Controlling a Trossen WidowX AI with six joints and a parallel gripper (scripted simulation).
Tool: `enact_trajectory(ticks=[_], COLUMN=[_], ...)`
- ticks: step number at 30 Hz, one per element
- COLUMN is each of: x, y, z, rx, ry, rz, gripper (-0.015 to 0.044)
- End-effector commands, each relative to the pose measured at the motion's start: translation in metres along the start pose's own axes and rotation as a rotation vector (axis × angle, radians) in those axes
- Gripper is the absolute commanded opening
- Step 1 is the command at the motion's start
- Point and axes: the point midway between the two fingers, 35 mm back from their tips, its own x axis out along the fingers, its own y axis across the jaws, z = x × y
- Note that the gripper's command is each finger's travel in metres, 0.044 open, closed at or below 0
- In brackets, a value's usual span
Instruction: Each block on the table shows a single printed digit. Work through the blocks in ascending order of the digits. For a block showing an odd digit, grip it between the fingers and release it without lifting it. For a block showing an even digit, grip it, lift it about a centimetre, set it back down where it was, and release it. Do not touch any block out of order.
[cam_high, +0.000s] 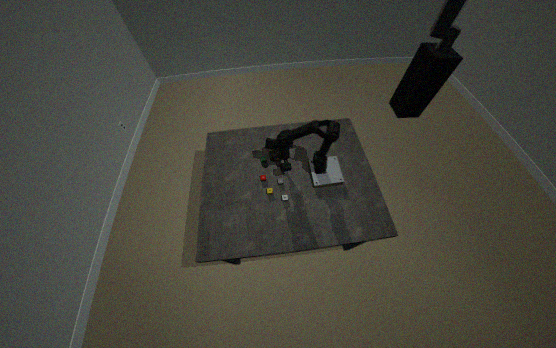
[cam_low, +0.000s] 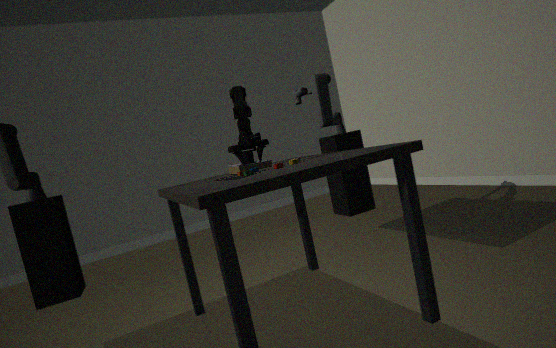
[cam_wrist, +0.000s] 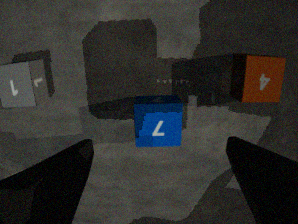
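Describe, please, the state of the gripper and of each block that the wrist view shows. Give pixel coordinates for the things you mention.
Black parallel-jaw gripper (cam_wrist: 160, 145): open, nothing between its fingers.
Blue cube block (cam_wrist: 159, 131): resting on the table, ungripped, digit 7 showing.
Orange cube block (cam_wrist: 264, 80): resting on the table, ungripped, digit 4 showing.
Grey cube block (cam_wrist: 17, 86): resting on the table, ungripped, digit 1 showing.

Matt, mottled grey table top (cam_high: 240, 220) (cam_low: 350, 156).

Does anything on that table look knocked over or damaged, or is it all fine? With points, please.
Nothing stands out. In the wrist view, the blue block (cam_wrist: 158, 129), the grey block (cam_wrist: 16, 86) and the orange block (cam_wrist: 264, 79) sit flat, with no visible damage. The digits look upside down or turned, perhaps just the camera's angle.
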Motion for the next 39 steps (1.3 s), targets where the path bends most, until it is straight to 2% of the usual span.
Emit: enact_trajectory(ticks=[1,7,11,23,33,39], x=[-0.008,-0.078,-0.087,-0.088,-0.09,-0.089], y=[0.0,-0.001,0.0,0.0,0.054,0.06], z=[-0.001,0.001,0.0,0.002,0.126,0.134], rx=[-0.003,-0.003,-0.003,-0.003,-0.003,-0.003], ry=[0.006,0.006,0.006,0.006,-0.006,-0.007], rz=[-0.002,-0.003,-0.003,-0.003,0.003,0.004], gripper=[0.0374,0.0216,0.012,0.012,0.012,0.012])
